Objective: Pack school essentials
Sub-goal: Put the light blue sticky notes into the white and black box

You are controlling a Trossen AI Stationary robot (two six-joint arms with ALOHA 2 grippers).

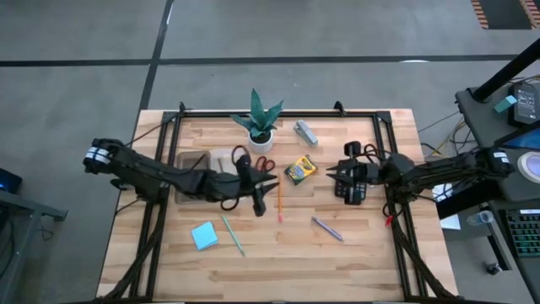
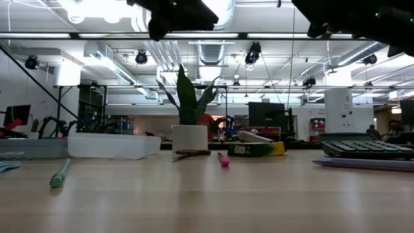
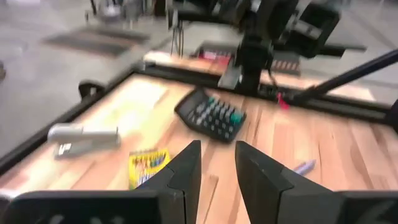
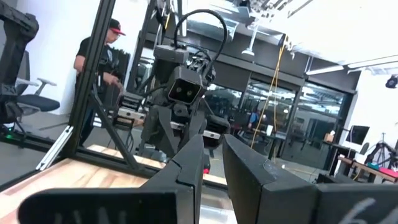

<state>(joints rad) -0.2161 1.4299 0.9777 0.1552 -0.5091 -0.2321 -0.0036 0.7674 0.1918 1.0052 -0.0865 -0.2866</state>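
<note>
— Where are the two arms at this moment?

— The left gripper point(image 1: 268, 187) hangs over the middle of the wooden table point(image 1: 363, 253), above the red-handled scissors point(image 1: 264, 163) and the thin orange pencil point(image 1: 279, 201). Its two dark fingers point(image 3: 186, 174) stand a little apart with only air between them; it grips nothing. The right gripper point(image 1: 334, 176) waits on the right side, over the black calculator point(image 1: 353, 182). Its fingers point(image 4: 189, 163) are also slightly apart and hold nothing.

— And the school things, where do they lie?

— All are on the table top. The yellow-green crayon box point(image 1: 299, 170) lies between the two grippers, just right of the scissors. The grey stapler point(image 1: 305, 132) is behind it, near the green plant in a white pot point(image 1: 258, 121). The light-blue square notepad point(image 1: 203, 236) is at the front left, and a thin green pen point(image 1: 233, 235) lies just beside it. A purple pen point(image 1: 327, 228) is at the front right. Under the left arm there is a clear plastic container point(image 2: 113, 145); I think it has nothing inside, but from here I cannot tell for sure.

— Is somebody else in the room?

— Yes, a person in a dark shirt and cap point(image 4: 99, 56) stands beyond the table.
</note>
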